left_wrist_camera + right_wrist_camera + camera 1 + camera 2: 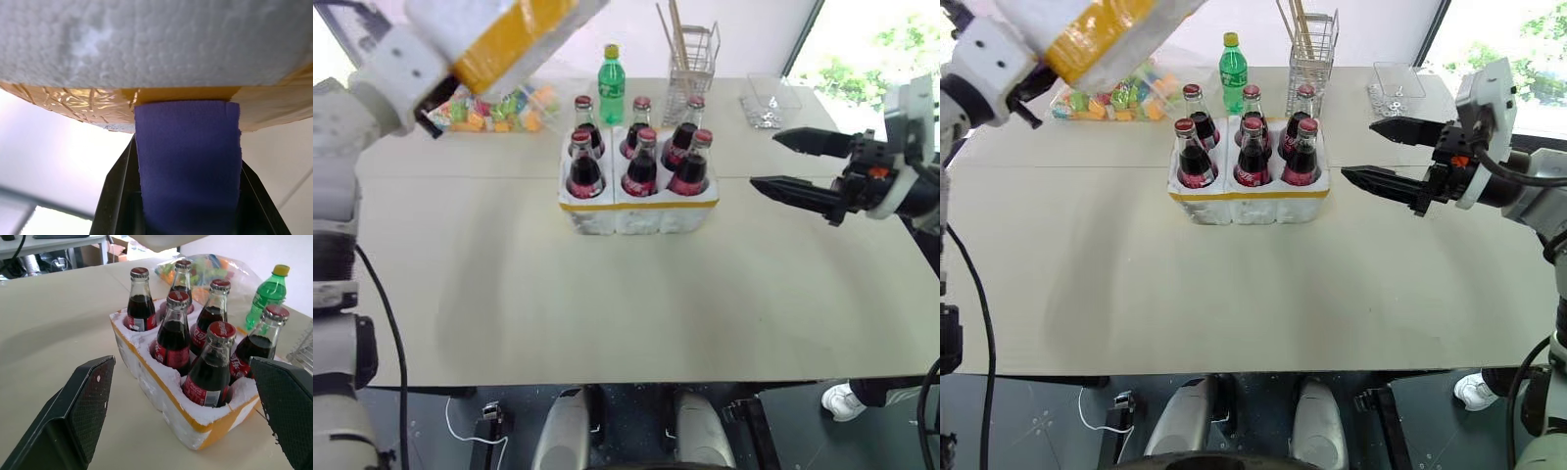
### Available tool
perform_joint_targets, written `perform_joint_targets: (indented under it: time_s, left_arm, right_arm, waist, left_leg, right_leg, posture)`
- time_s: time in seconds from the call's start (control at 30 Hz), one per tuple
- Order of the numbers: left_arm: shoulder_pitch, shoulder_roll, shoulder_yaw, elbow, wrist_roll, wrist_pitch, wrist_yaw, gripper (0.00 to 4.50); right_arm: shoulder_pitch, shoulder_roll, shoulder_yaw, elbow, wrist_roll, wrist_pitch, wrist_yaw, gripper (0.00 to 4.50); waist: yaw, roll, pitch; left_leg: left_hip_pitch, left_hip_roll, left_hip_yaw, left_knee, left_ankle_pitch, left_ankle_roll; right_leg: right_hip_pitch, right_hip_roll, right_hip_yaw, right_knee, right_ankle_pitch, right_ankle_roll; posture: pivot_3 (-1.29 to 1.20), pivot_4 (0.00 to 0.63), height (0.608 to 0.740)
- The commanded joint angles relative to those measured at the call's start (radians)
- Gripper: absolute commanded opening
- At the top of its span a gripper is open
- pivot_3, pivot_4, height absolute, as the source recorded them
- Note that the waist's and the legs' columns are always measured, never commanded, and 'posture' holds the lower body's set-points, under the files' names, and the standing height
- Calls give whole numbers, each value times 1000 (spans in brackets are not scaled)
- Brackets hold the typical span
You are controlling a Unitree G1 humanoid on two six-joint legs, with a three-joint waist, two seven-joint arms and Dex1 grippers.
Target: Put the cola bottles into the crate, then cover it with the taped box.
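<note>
Several cola bottles (639, 162) with red caps stand upright in the wells of the crate (636, 211), a low white foam block with a yellow band, at the middle of the table. The taped box (499, 29), white foam with yellow tape, hangs tilted in the air above the table's far left. My left gripper (188, 156) is shut on a purple patch (188, 147) at the box's end. To the right of the crate and apart from it, my right gripper (766, 160) is held level and open, pointing at the bottles, with nothing between its fingers (93, 401).
Behind the crate stands a green plastic bottle (611, 83) with a yellow cap. A wire rack (690, 64) holding sticks and a clear plastic tray (769, 98) sit at the back right. A bag of colourful sweets (499, 108) lies at the back left.
</note>
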Motion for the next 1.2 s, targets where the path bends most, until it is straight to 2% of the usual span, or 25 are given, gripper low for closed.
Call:
perform_joint_targets:
  time_s: [0.03,0.33,0.53,0.7,0.87,1.0,1.1,1.2]
  left_arm:
    - [-75,-33,-36,17,67,-117,19,1310]
    - [-105,-62,-144,116,241,-400,42,1310]
    - [-68,-73,-143,63,283,-443,50,1310]
    - [-60,-31,-168,47,432,-562,148,1310]
    - [-49,28,-198,43,618,-585,254,1310]
    - [0,21,-196,16,647,-546,269,1310]
    - [56,3,-182,-31,612,-522,248,2236]
    - [104,0,-168,-71,604,-503,245,3772]
  right_arm:
    - [0,3,-60,-46,33,4,-34,4500]
    - [47,14,-106,-97,71,34,-104,4500]
    - [83,9,-129,-113,75,33,-121,4500]
    - [81,15,-120,-112,77,26,-135,4500]
    - [75,24,-115,-105,82,19,-144,4500]
    - [54,32,-104,-91,82,14,-147,4500]
    - [37,40,-91,-79,74,10,-148,4500]
    - [31,46,-75,-72,64,3,-143,4500]
  waist:
    - [3,0,0]
    - [1,0,0]
    - [2,0,0]
    - [1,0,0]
    - [0,0,0]
    - [-1,0,0]
    - [-1,0,0]
    - [1,0,0]
  left_leg:
    - [0,0,0,0,0,0]
    - [0,0,-1,1,0,0]
    - [0,0,-1,1,0,1]
    - [0,0,-2,2,-1,1]
    - [0,0,-2,2,-3,5]
    - [0,1,-1,2,-3,5]
    - [0,1,-2,2,-3,5]
    - [0,1,-2,2,-3,5]
  right_leg:
    - [0,0,0,0,0,0]
    - [1,0,0,0,0,0]
    - [1,0,0,0,0,0]
    - [1,0,0,0,0,0]
    - [1,0,0,0,0,0]
    - [1,0,0,0,0,0]
    - [1,0,0,1,0,0]
    - [1,0,0,0,0,0]
  posture:
    - [0,150,736]
    - [0,150,736]
    - [0,150,736]
    - [0,150,736]
    - [0,150,736]
    - [0,150,736]
    - [0,150,736]
    - [0,150,736]
